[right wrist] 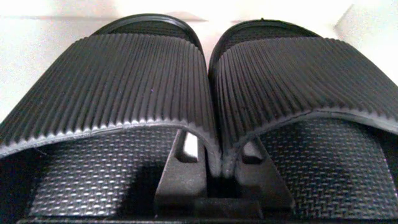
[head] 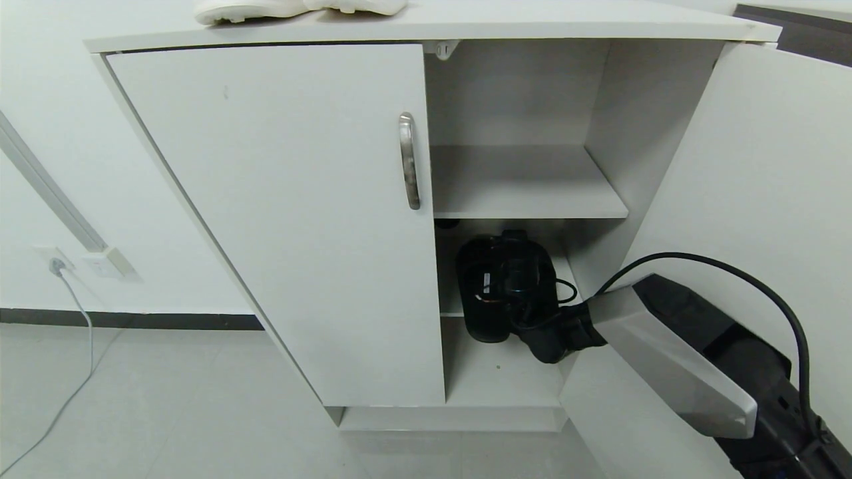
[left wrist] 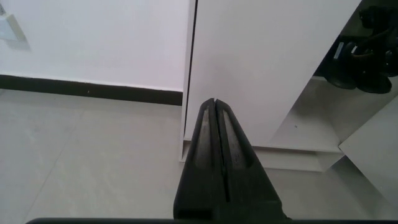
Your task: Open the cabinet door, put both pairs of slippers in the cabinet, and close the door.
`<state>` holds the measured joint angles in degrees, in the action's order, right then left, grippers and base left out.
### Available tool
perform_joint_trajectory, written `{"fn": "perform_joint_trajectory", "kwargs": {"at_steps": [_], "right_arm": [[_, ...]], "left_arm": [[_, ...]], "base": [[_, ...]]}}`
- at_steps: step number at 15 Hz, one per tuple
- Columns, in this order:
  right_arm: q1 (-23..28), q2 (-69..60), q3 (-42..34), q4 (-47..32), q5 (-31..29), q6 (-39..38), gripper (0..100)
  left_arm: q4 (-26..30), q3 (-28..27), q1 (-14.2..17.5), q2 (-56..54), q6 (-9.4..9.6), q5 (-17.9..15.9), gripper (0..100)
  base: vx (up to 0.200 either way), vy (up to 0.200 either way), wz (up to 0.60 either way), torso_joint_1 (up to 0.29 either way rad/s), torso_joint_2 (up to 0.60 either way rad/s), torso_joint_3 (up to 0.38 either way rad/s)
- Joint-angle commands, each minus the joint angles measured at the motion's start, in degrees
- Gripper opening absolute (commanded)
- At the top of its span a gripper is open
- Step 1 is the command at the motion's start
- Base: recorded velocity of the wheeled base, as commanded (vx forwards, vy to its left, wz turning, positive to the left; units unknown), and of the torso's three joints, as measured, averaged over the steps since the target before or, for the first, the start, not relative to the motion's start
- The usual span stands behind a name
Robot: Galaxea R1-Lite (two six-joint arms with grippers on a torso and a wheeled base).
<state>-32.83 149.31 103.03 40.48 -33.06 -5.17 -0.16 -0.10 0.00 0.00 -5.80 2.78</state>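
Note:
The white cabinet (head: 426, 26) has its right door (head: 765, 173) swung open, while the left door (head: 279, 219) with a metal handle (head: 409, 161) stays closed. A pair of black slippers (head: 496, 286) (right wrist: 143, 81) sits side by side in the lower compartment, above the bottom shelf (head: 492, 379). My right gripper (right wrist: 214, 171) is shut on their inner edges, pinching the two together. A pair of white slippers (head: 299, 8) lies on the cabinet top. My left gripper (left wrist: 214, 106) is shut on nothing, well above the floor, back from the closed door.
The middle shelf (head: 526, 183) is bare. A wall socket (head: 56, 266) with a cable trailing to the floor is at the left. Grey floor tiles (head: 166, 412) stretch in front of the cabinet. The open door stands close beside my right arm.

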Motion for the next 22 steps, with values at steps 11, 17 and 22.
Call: {"fn": "perform_joint_trajectory", "kwargs": {"at_steps": [11,17,22], "right_arm": [[2.4,5.2,11.6,-8.8,0.1,0.2,0],[2.9,5.1,11.6,-8.0,0.6,0.2,0],[3.0,5.3,11.6,-6.5,0.5,0.1,0]], "left_arm": [[0.0,0.0,0.0,0.1,-0.09,0.0,0],[0.0,0.0,0.0,0.1,-0.09,0.0,0],[0.0,0.0,0.0,0.1,-0.09,0.0,0]], "base": [[0.0,0.0,0.0,0.0,0.0,0.0],[0.0,0.0,0.0,0.0,0.0,0.0],[0.0,0.0,0.0,0.0,0.0,0.0]]}}
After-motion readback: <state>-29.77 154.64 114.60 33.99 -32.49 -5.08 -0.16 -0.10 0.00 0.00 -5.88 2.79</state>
